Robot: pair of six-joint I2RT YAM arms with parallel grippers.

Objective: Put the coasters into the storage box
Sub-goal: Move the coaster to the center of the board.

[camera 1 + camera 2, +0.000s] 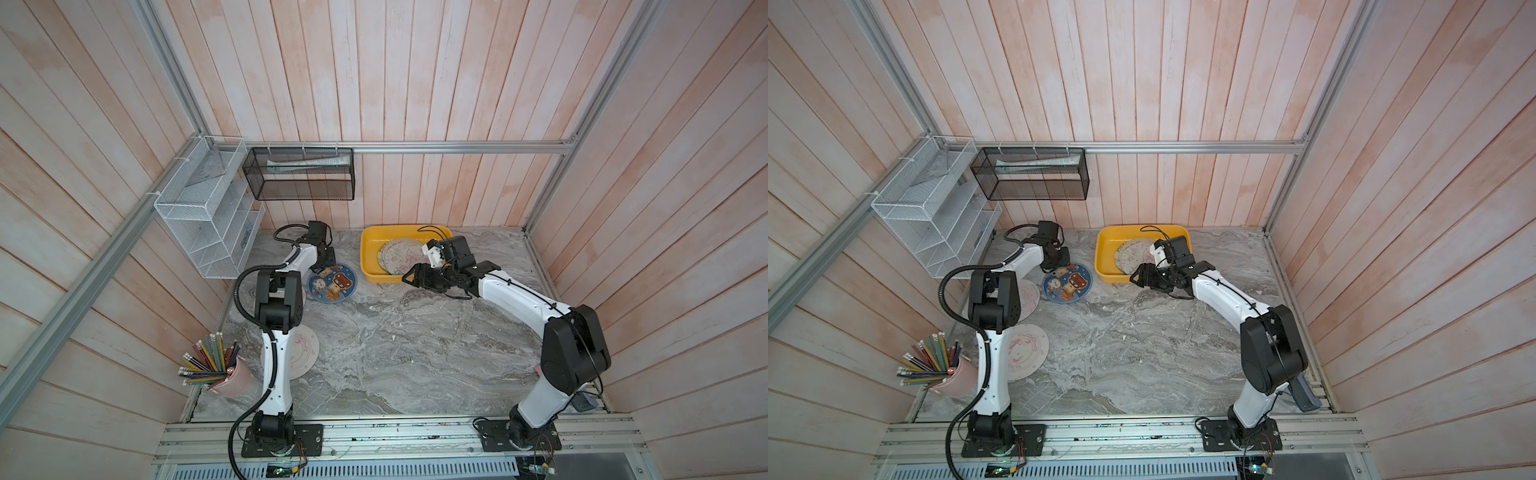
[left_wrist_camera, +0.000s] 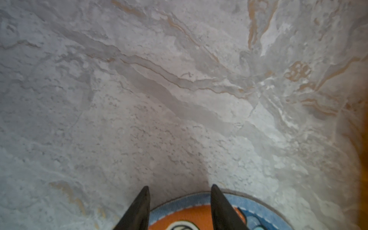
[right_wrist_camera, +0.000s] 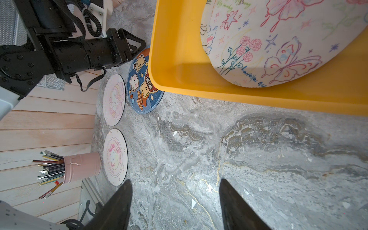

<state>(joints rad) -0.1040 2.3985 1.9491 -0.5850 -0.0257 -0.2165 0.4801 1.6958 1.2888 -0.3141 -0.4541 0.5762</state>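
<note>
Along bench [image 1: 415,353] left edge: two cream coasters [image 1: 1027,351] lying loose. Next, left gripper [image 2: 180,187] hanging half-open over rim of blue coaster [image 1: 332,284], gripping nothing. At back edge, storage box [image 1: 368,249] holding stacked coasters [image 1: 397,255], seemingly a few. Beside box front, right gripper [image 3: 176,181] hovering wide open, empty. Three discs waiting outside.

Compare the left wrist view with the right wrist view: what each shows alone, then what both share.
Only the left wrist view: the left pincer close up, open, its tips at the rim of the dark blue round cartoon coaster.
Only the right wrist view: the right pincer, open and empty; a cream round coaster printed with butterflies inside the shallow yellow plastic storage box; two pale pink round coasters; a pink cup of pencils; the left arm.
Both: the blue coaster and the grey marble tabletop; an orange blur in the left wrist view may be the box.
</note>
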